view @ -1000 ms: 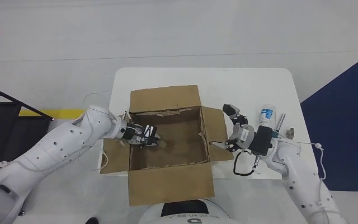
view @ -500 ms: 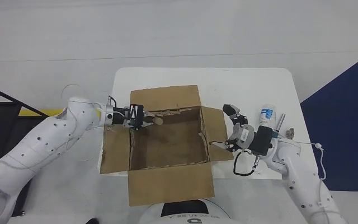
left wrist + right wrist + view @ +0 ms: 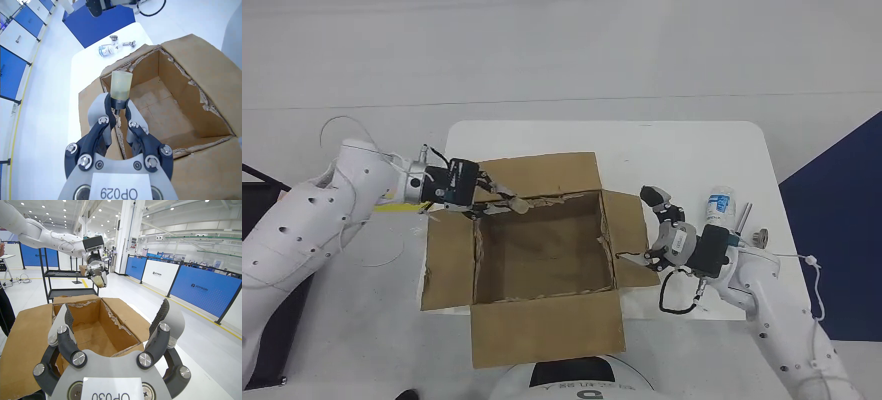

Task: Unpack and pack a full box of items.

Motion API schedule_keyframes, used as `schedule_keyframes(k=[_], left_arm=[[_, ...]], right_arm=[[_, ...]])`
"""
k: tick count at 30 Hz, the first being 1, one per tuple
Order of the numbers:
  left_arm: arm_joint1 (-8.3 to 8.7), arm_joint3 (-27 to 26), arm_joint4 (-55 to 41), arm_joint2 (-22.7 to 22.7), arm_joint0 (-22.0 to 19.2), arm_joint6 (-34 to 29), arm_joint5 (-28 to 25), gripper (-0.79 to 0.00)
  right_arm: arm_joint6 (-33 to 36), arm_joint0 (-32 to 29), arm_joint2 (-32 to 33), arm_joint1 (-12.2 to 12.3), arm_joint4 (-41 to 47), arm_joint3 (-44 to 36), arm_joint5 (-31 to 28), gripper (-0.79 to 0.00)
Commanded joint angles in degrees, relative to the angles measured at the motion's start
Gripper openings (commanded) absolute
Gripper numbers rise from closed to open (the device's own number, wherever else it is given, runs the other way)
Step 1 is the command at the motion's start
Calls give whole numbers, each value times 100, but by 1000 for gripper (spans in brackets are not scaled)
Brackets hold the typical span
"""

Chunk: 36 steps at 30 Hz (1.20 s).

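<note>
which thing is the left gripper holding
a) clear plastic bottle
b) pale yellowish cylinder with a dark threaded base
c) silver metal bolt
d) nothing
b: the left gripper is shut on the pale yellowish cylinder by its dark base, above a corner of the open brown cardboard box.

The box [image 3: 542, 258] stands open from above, four spread flaps [image 3: 547, 327] ringing its mouth on every side
</note>
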Motion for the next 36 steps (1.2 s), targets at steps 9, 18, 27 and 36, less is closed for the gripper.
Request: schedule_keyframes(k=[9, 18, 27, 36], left_arm=[[-458, 165, -1421, 790, -658, -1447, -50, -785], [-1087, 672, -3297, 2217, -2050, -3023, -50, -785], [-1385, 852, -3604, 2636, -2402, -3107, -50, -785], [-1478, 926, -3481, 2636, -2417, -3034, -50, -785]], right_arm=[[1008, 957, -1074, -289, -19, 169, 1821, 0], [876, 1442, -1710, -452, -24, 490, 1764, -77], [1122, 1712, -1998, -551, -107, 640, 1770, -342], [1292, 1892, -2089, -628, -91, 730, 1865, -468]])
